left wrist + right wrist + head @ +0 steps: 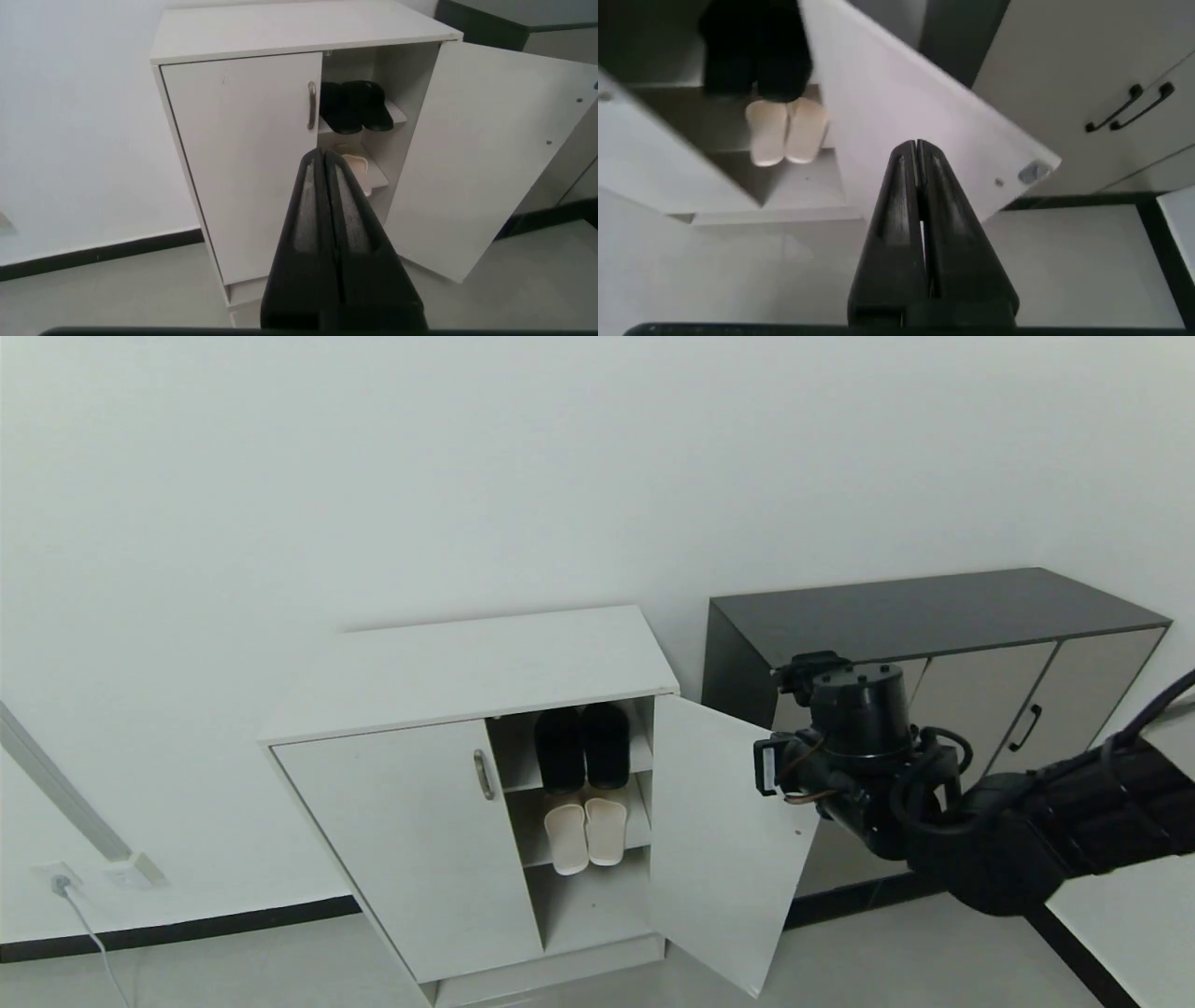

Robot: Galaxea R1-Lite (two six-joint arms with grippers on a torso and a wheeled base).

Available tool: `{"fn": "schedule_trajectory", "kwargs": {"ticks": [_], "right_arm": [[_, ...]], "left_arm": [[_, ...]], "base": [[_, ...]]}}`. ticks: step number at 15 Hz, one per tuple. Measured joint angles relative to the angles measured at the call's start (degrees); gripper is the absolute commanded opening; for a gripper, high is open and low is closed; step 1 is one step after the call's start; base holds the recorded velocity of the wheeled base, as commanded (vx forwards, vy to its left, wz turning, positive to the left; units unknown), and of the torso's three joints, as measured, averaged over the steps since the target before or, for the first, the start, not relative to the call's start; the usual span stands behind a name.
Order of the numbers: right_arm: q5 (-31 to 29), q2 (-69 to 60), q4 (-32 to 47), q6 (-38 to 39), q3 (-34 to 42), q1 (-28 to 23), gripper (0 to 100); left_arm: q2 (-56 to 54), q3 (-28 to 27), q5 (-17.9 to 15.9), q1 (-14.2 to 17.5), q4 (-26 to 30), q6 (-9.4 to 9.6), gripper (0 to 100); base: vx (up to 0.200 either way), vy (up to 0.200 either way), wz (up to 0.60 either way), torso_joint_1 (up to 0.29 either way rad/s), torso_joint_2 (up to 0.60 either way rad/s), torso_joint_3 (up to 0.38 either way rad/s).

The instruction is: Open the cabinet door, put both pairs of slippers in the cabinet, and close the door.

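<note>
two pairs of slippers were seen inside the low white two-door board cabinet, which was set against the white wall. the black pair of slippers was laid side by side on the top shelf. the cream pair of slippers was laid on the middle shelf directly beneath, its near ends overhanging the shelf's front edge.

the cabinet's left door was shut, with a slim metal handle fixed upright near its inner edge. the right door was swung open towards the near right. the right arm was held just to the right of the open door, by its inner face.

the right gripper was seen with its fingers pressed together and nothing held between them, close to the open door's edge; whether the door was touched could not be told. the left gripper was likewise seen with fingers together and nothing held, pointed at the cabinet's front and apart from it.

to the right of the white cabinet, a long dark-topped sideboard with grey doors was placed against the same wall. on the far left, a white wall socket with a pale cable was noted low on the wall.
</note>
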Motion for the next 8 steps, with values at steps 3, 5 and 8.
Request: {"fn": "schedule_trajectory", "kwargs": {"ticks": [3, 5, 8], "right_arm": [[3.04, 5.66, 4.08, -0.35, -9.84, -6.03, 0], [4.0, 9.4, 5.53, -0.35, -14.67, -8.92, 0], [6.5, 13.42, 5.89, -0.3, -17.57, -12.31, 0]], "left_arm": [[0.0, 0.0, 0.0, 0.02, -0.02, -0.02, 0], [0.0, -0.02, 0.0, 0.05, -0.02, -0.05, 0], [0.0, -0.02, 0.0, 0.05, 0.0, -0.05, 0]], "base": [[0.0, 0.0, 0.0, 0.0, 0.0, 0.0], [0.0, 0.0, 0.0, 0.0, 0.0, 0.0], [0.0, 0.0, 0.0, 0.0, 0.0, 0.0]]}}
